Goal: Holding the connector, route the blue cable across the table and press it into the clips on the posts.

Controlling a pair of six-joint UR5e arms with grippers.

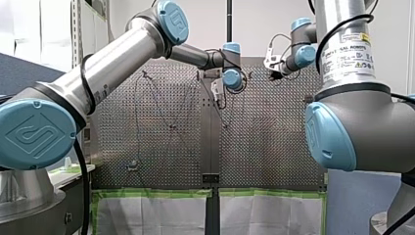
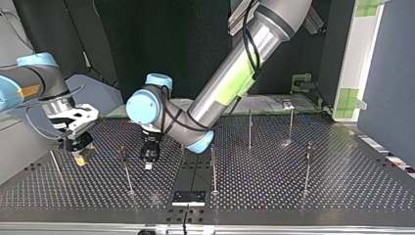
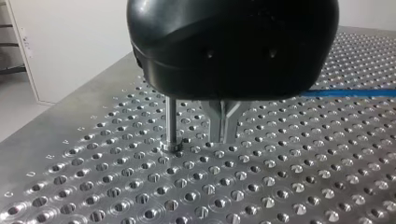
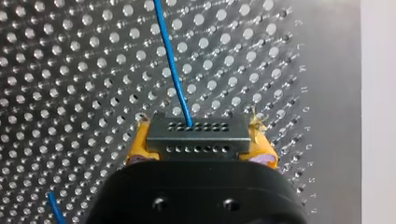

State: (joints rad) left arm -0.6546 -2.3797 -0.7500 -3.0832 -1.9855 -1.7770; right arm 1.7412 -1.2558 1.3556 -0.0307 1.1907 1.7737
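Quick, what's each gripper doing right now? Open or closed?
Left gripper: closed; whether it pinches the cable cannot be told.
Right gripper: closed on the connector.

A: Counts, fast. Arms?
B: Two: my left arm (image 2: pixel 235 73), my right arm (image 2: pixel 29 78).
A: Grippers?
B: Two, one per arm: my left gripper (image 2: pixel 148 164), my right gripper (image 2: pixel 80 157).
A: Cable stuff?
B: One blue cable (image 4: pixel 173 70), one connector (image 4: pixel 198 137).
A: Posts?
B: Six posts (image 2: pixel 214 169), counted in the top view; the thin one at its left is faint.
A: Worktop?
B: One worktop (image 2: pixel 293 196), made of two perforated plates side by side.
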